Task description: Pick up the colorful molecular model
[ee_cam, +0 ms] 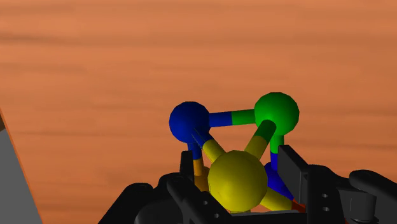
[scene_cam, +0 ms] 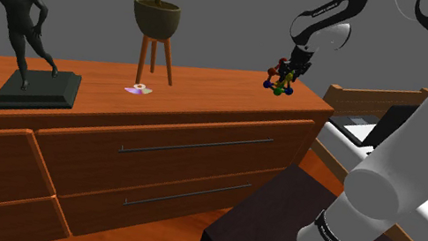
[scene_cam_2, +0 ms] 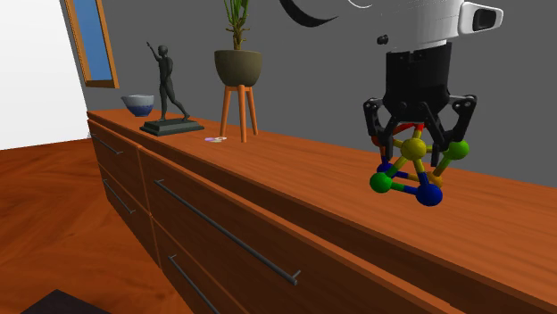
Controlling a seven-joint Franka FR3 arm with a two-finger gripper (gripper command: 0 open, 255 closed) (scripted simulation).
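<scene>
The molecular model is a cluster of yellow, blue, green and red balls joined by coloured rods. My gripper comes straight down on it and is shut on it, with the yellow ball between the black fingers. In the shoulder view the model hangs at the gripper, just over the right end of the wooden dresser top. In the wrist view the model shows blue and green balls beyond the fingertips, with the orange-brown dresser surface behind them.
On the dresser stand a dark figure statue on a black base, a potted plant on a three-legged stand, a small shiny disc and a bowl. The robot's dark stand sits in front of the drawers. A low piece of furniture lies beyond the dresser's right end.
</scene>
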